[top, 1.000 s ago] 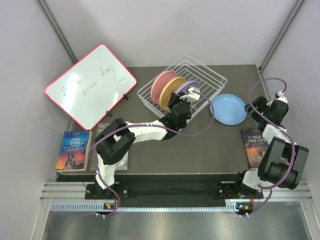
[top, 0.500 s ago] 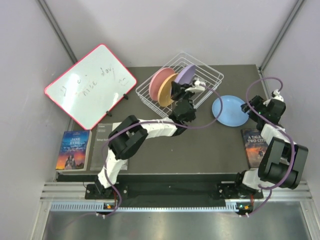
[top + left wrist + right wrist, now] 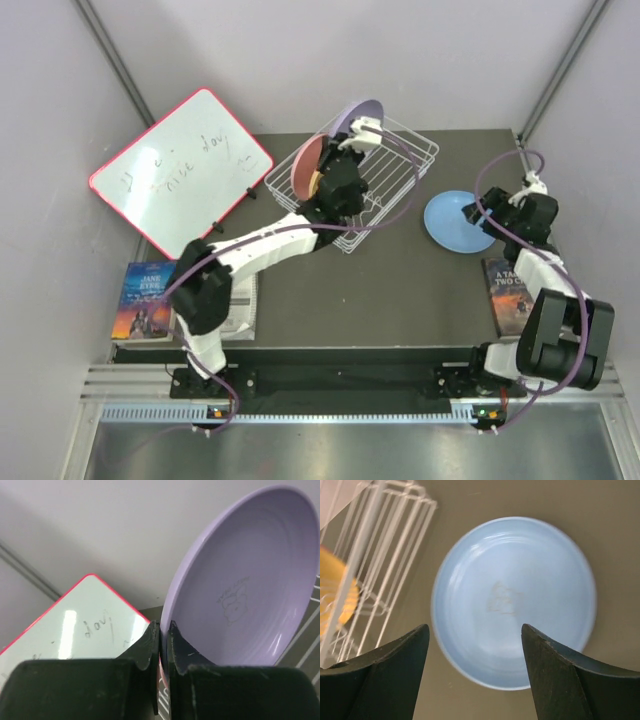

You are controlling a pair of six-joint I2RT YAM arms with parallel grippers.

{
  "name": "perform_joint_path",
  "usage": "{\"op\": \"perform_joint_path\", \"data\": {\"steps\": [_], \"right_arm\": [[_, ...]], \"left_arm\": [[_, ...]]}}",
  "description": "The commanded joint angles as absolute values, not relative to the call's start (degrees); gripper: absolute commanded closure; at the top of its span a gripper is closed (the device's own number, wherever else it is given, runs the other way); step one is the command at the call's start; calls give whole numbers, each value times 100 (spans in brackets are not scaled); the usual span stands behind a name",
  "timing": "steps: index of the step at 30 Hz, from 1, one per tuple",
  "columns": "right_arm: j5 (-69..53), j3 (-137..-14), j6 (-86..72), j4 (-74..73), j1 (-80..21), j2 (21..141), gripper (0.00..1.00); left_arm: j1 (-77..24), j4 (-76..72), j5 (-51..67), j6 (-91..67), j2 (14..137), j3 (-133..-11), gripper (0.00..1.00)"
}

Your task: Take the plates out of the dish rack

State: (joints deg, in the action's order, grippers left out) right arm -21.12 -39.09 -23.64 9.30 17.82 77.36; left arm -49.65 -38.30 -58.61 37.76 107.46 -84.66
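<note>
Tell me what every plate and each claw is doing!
lilac plate: held up, rim pinched.
pink plate: standing in the dish rack.
orange plate: in dish rack, mostly hidden.
blue plate: flat on table.
left claw: shut on lilac plate.
right claw: open over blue plate.

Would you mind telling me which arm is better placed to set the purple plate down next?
Right, after a handover. The left end effector is shut on the rim of the purple plate, held above the dish rack; the right end effector hangs open over the blue plate on the table.
</note>
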Motion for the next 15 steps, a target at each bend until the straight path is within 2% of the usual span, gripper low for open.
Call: {"op": "perform_joint_path", "data": {"steps": [1,8,10,15], "right_arm": [[-2444,-4333,-2004,827,1057,7059,25],[-2460,-4176,-2310,1457,431,6698,25],[-2583,-3973,-2451,1800,378,6575,21],[-2724,-3815,-2619,2408,237,6521,19]], "left_arm": [[-4904,-1419,-4353,1094,9573,-8552,100],[-4720,103,-2332,-499,9413,-8728,100],[-4553,132,-1953,-973,9404,-8510,100],[-4272,44,-1047,-1581,9404,-8183,100]]}}
